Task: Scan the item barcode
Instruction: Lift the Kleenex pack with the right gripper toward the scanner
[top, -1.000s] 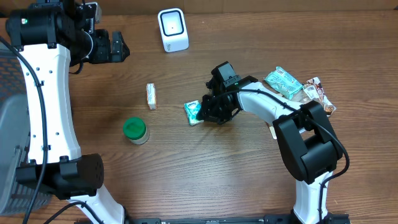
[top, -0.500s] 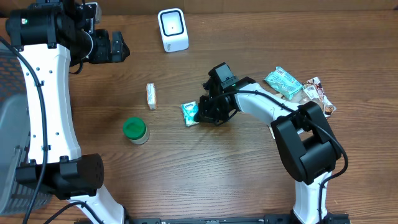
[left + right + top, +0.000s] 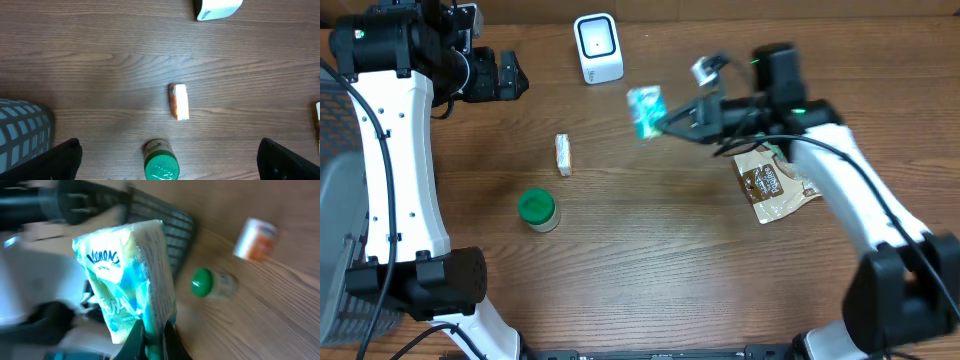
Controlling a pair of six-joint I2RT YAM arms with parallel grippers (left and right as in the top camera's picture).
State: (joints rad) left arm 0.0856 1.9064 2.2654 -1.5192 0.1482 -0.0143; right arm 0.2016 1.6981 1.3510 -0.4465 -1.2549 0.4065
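Your right hand (image 3: pixel 665 122) is clamped on the teal packet (image 3: pixel 645 110), pinching it by one edge. The packet is up off the table (image 3: pixel 650 270), just to the right of the white scanner (image 3: pixel 597 47) that stands near the far edge. In the right wrist view the fingers (image 3: pixel 167 340) meet at the packet's lower edge and its printed face fills the middle of the picture. That view is blurred, so you cannot read a barcode there.

Your left hand (image 3: pixel 508 76) hangs by the far left corner with its jaws spread wide and nothing between them.

On the table you have 5 other things:
- a small white-and-orange packet (image 3: pixel 562 154), left of the middle
- a green-lidded jar (image 3: pixel 537 210), upright, nearer the front edge than that packet and apart from it
- a brown pouch (image 3: pixel 775 185), flat under the right arm
- another teal packet, by the brown pouch
- a wrapper, by the brown pouch

A grey basket (image 3: pixel 335 200) sits at the left edge.
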